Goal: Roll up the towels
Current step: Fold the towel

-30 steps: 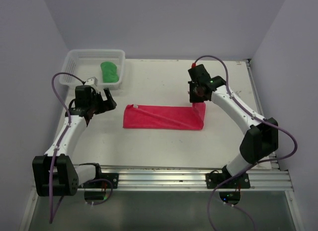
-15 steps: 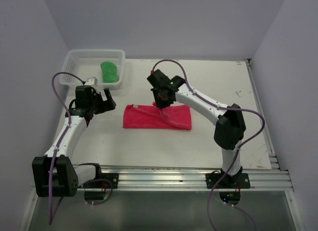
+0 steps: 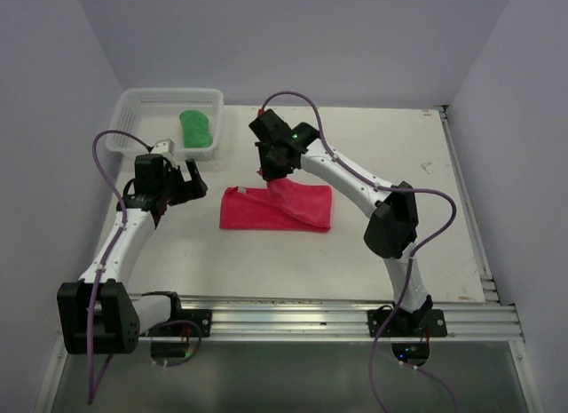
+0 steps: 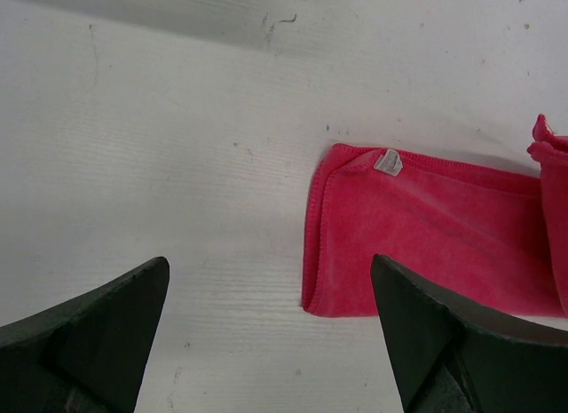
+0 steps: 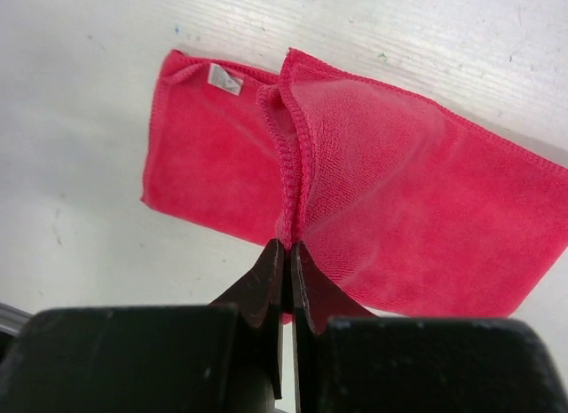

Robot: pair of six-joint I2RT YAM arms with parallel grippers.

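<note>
Red towel [image 5: 399,226] mid-turn, green towel [image 3: 197,129] already in the basket [image 3: 133,107]

The red towel lies flat on the table [image 3: 382,138], directly under the right claw [image 5: 286,249]. That claw is clamped on one end of it, lifted and brought back over the rest. It looks doubled over, not rolled, so the rolling itself seems largely left to do. The left claw [image 3: 191,184] gapes wide and empty, with the towel's tagged end just ahead of it. Beyond that claw, the white basket holds only the green towel, a compact bundle that looks finished.
</note>
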